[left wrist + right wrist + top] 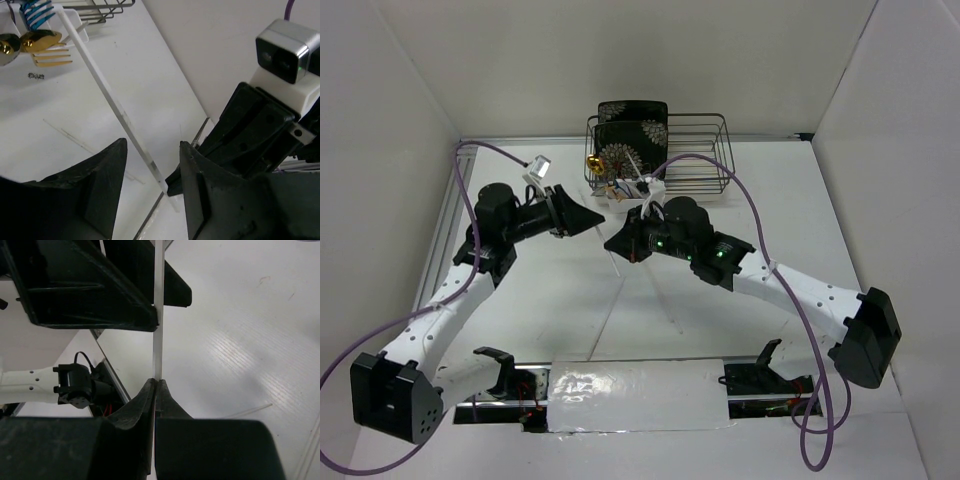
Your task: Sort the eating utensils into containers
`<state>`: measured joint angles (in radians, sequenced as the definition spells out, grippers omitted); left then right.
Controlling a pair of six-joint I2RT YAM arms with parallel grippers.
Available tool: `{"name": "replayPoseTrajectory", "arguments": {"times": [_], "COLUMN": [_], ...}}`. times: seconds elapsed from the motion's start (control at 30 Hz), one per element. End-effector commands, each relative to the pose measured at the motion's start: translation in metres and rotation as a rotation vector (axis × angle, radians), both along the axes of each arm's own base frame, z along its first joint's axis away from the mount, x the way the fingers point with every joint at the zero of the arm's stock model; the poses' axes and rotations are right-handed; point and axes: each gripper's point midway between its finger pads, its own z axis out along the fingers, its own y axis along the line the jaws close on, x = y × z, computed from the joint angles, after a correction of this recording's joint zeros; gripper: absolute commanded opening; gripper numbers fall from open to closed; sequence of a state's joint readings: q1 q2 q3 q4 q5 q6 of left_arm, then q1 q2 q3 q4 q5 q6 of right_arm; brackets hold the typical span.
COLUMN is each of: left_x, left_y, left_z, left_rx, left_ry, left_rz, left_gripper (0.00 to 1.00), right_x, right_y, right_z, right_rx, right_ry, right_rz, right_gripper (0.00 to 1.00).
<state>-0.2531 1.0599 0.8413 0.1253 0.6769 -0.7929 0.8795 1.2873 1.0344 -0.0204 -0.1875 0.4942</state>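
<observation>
**Item: one pale chopstick, gripped by one arm, straddled by the other**

Chopstick (112,102): long, thin, white; raised off the table (520,310), in the air between the two tools, in front of the wire rack (705,160); in the left wrist view it runs slantwise from the utensil cluster at upper left down to lower centre.

Right gripper (156,384): jaws pressed together on the chopstick near one end; the stick rises straight out of the pinch in its own wrist view; the black tool body and its wrist camera show at the right of the left wrist view.

Left gripper (152,147): jaws standing apart, one finger (107,185) on each side of the chopstick; a gap shows on both sides in its own view; in the right wrist view the stick runs right along the edge of one finger, and contact cannot be told from there.

Both tools: tip to tip near the table's middle in the top view, left gripper (588,215) and right gripper (613,243) just beside one another.

Other utensils: gold fork (50,56) and gold spoon (10,47) close together at upper left; a blue fork just above them, only partly in frame.

White caddy (642,188): at the rack's front edge, just beyond the grippers; its compartments cannot be made out.

Wire rack contents: black floral plate (632,130) standing upright.
</observation>
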Motion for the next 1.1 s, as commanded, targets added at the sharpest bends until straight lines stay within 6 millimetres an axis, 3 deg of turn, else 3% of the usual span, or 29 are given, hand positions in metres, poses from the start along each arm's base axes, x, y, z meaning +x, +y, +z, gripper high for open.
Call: {"name": "replayPoseTrajectory", "arguments": {"times": [0.0,0.17,0.27,0.3,0.37,0.4,0.43,0.5,0.53,0.57,0.6,0.63,0.67,0.77,0.8,0.9,0.93,1.0,1.03,1.07], "left_x": [0.010,0.016,0.017,0.012,0.008,0.006,0.010,0.023,0.027,0.033,0.044,0.049,0.052,0.065,0.078,0.085,0.089,0.094,0.101,0.101], "left_y": [-0.004,-0.012,-0.014,-0.015,-0.019,-0.020,-0.020,-0.021,-0.022,-0.023,-0.026,-0.028,-0.030,-0.040,-0.045,-0.059,-0.073,-0.085,-0.093,-0.096], "left_z": [0.034,0.035,0.039,0.037,0.045,0.053,0.068,0.075,0.095,0.099,0.096,0.110,0.112,0.123,0.116,0.126,0.115,0.119,0.111,0.120], "left_rx": [-0.032,-0.027,-0.025,-0.007,0.011,0.015,0.035,0.058,0.059,0.069,0.072,0.064,0.057,0.025,0.022,0.012,0.008,0.018,0.011,0.000], "left_ry": [-0.110,-0.086,-0.122,-0.172,-0.305,-0.385,-0.466,-0.492,-0.552,-0.575,-0.571,-0.619,-0.633,-0.726,-0.732,-0.877,-0.891,-1.025,-1.038,-1.076], "left_rz": [-0.002,-0.056,-0.059,-0.100,-0.162,-0.188,-0.187,-0.182,-0.181,-0.182,-0.183,-0.178,-0.195,-0.238,-0.250,-0.306,-0.338,-0.343,-0.349,-0.350], "left_gripper": [0.57,0.29,0.02,0.00,0.00,0.00,0.00,0.00,0.00,0.00,0.00,0.00,0.00,0.00,0.00,0.00,0.00,0.00,0.00,0.00], "right_x": [0.001,0.004,0.011,0.018,0.026,0.033,0.040,0.048,0.055,0.061,0.058,0.065,0.068,0.064,0.064,0.063,0.063,0.060,0.062,0.062], "right_y": [0.011,0.013,0.012,0.007,0.000,-0.008,-0.018,-0.040,-0.061,-0.080,-0.098,-0.119,-0.138,-0.177,-0.184,-0.193,-0.196,-0.193,-0.194,-0.191], "right_z": [0.038,0.042,0.042,0.029,0.037,0.038,0.043,0.058,0.072,0.072,0.089,0.097,0.083,0.078,0.064,0.046,0.033,0.016,0.014,0.012], "right_rx": [0.122,0.139,0.103,0.054,0.024,0.000,-0.016,-0.051,-0.044,-0.070,-0.040,-0.038,-0.081,-0.090,-0.108,-0.117,-0.132,-0.147,-0.143,-0.144], "right_ry": [-0.053,-0.066,-0.055,-0.030,-0.034,-0.037,-0.047,-0.061,-0.083,-0.080,-0.108,-0.126,-0.112,-0.090,-0.065,-0.014,0.010,0.047,0.048,0.058], "right_rz": [0.015,-0.002,-0.039,-0.084,-0.141,-0.174,-0.219,-0.281,-0.340,-0.411,-0.449,-0.505,-0.563,-0.667,-0.685,-0.722,-0.730,-0.714,-0.720,-0.708], "right_gripper": [0.00,0.00,0.00,0.00,0.07,0.37,0.55,0.76,0.86,0.93,1.00,1.00,1.00,1.00,1.00,1.00,1.00,1.00,1.00,1.00]}}
